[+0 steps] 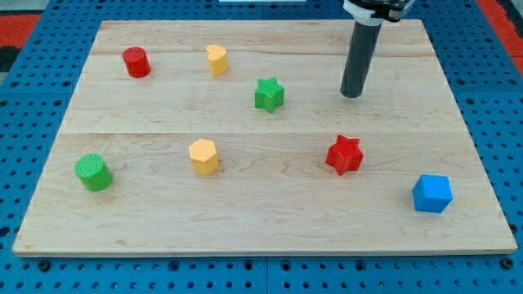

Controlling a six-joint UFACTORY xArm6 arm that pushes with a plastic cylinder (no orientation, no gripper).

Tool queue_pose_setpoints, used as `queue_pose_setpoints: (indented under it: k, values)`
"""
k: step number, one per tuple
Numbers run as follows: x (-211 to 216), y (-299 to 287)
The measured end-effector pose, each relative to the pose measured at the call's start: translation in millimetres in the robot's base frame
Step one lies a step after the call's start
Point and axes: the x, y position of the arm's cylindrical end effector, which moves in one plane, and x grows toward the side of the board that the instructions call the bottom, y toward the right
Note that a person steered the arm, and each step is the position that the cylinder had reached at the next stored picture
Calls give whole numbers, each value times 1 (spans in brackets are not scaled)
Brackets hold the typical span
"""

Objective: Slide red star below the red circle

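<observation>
Worktop (270, 220) is a pale wooden board on a blue perforated base (24, 163). Seven blocks on it, all apart from each other, none touching.

My tip (351, 95) sits in the view's upper right, on the board surface. No pincer on this arm, just the dark rod, so nothing is open, closed or held. Tip touches no block.

Red star (344, 154) is below my tip and just slightly to the view's left of it, clear gap between. It sits right of centre, in the lower half of the board.

Red circle (136, 62), a short cylinder, is at the view's upper left, well apart from the star, about half the board width away.

Around and between:
- Green star (269, 94) is to the view's left of my tip, at about the same height, up and left of the red star.
- Yellow heart (216, 60) is near the top, right of the red circle.
- Yellow hexagon (203, 156) is left of centre, level with the red star, roughly on the line between the star and the spot under the red circle.
- Green cylinder (93, 172) is at the lower left, below the red circle and a bit left of it.
- Blue cube (431, 193) is at the lower right, down and right of the red star.

No containers in view.
</observation>
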Motion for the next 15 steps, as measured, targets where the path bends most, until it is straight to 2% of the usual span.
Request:
queue_pose_setpoints:
  k: [5,6,8,10,14,15]
  values:
    - [-2,1]
    - [13,18]
    - [79,38]
    - [126,40]
    - [171,38]
    - [163,13]
